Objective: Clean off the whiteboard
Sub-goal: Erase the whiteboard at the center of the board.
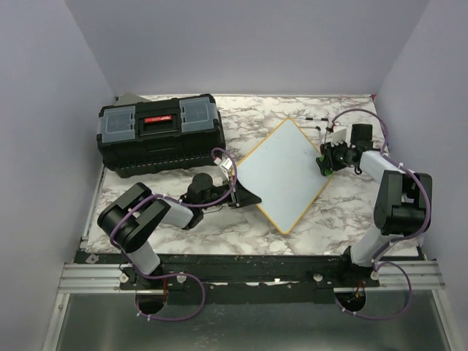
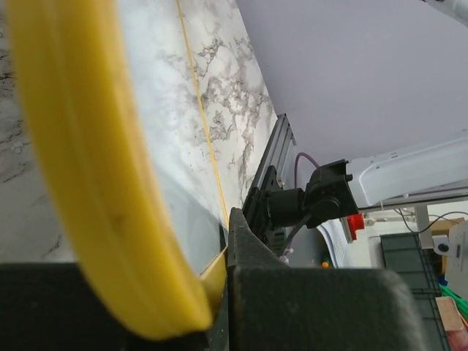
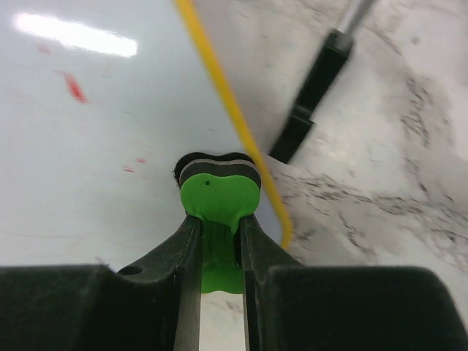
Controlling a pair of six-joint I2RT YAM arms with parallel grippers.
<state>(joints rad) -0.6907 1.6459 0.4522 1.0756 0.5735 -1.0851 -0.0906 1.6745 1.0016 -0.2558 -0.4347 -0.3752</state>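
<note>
The whiteboard (image 1: 285,174) lies tilted on the marble table (image 1: 344,212), turned corner-on like a diamond, between my two arms. My left jaws are clamped on the yellow-tan frame (image 2: 95,183) at the corner of the board nearest my left arm, the rounded rim pinched between the pads. My right jaws are closed tight on a green eraser (image 3: 218,194), its dark felt edge set down on the white surface just inside the frame on the board's right side. A short red streak (image 3: 73,86) and a few red specks show on the board beyond the eraser. A thin metal rod with black joints (image 3: 311,95) rests on the table just outside that edge. At the back left of the table stands a black toolbox (image 1: 161,133) with grey lid compartments, well apart from the board.
</note>
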